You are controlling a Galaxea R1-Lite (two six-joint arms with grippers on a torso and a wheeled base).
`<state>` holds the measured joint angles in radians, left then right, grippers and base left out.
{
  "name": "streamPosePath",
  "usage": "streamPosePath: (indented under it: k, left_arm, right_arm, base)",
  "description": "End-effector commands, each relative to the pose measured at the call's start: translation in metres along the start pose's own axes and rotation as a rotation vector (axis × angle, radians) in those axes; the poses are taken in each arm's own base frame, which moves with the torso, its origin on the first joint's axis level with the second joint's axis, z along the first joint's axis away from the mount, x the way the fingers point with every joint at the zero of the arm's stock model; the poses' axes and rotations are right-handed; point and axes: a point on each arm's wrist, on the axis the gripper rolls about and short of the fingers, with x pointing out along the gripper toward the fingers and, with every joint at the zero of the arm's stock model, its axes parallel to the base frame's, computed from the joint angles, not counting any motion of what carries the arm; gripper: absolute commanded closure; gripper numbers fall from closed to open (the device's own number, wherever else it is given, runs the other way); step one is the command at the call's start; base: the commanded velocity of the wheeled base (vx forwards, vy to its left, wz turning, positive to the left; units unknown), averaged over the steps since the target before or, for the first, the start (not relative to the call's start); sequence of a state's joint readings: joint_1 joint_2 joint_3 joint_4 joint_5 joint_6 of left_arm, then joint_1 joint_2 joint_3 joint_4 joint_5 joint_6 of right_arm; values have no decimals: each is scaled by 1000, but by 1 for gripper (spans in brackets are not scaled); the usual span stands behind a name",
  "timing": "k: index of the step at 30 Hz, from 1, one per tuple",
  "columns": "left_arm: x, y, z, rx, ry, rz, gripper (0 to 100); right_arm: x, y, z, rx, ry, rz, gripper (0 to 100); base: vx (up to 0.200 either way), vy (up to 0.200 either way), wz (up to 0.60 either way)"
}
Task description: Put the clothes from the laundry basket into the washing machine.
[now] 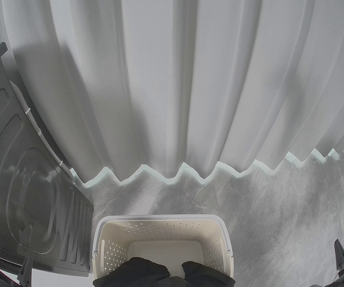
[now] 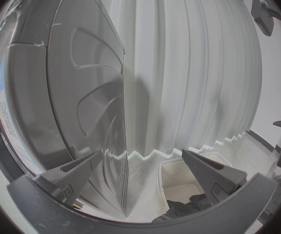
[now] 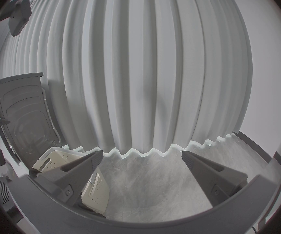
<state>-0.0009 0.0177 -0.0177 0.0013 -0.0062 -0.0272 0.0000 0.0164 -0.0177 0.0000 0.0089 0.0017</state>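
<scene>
Clothes [image 1: 162, 274] lie as a dark heap at the near end of the laundry basket [image 1: 100, 236], which stands on the floor [image 1: 283, 220] directly in front of the robot. The far part of the basket shows its bare bottom. The fabric looks soft, limp and light, so I judge it will sag and trail when lifted. The best place to take hold is probably a raised fold near the middle of the heap, pinched deep enough that it does not slip out. A hanging sleeve or leg could catch on the basket rim.

The left gripper [image 2: 140, 153] hangs beside the basket with its fingers spread and nothing between them. The right gripper [image 3: 141, 153] is on the other side, well apart from the basket, also spread and holding nothing.

Just left of the basket stands the grey washing machine [image 1: 24, 188], showing a ribbed panel; I cannot see its door. Behind everything hangs a white curtain [image 1: 180, 80].
</scene>
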Motion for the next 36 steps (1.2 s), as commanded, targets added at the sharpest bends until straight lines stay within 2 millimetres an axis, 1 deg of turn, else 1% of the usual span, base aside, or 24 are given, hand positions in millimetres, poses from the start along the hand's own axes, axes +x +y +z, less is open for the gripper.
streamPosePath:
  k: [1, 20, 36]
  left_arm:
    - [0, 0, -5, 0, -1, 1, 0]
    - [0, 0, -5, 0, -1, -1, 0]
    - [0, 0, -5, 0, -1, 1, 0]
  right_arm:
    - [0, 0, -5, 0, 1, 0, 0]
    - [0, 0, -5, 0, 1, 0, 0]
    - [0, 0, -5, 0, 1, 0, 0]
  base:
    - [0, 0, 0]
    - [0, 0, 0]
    - [-200, 0, 0]
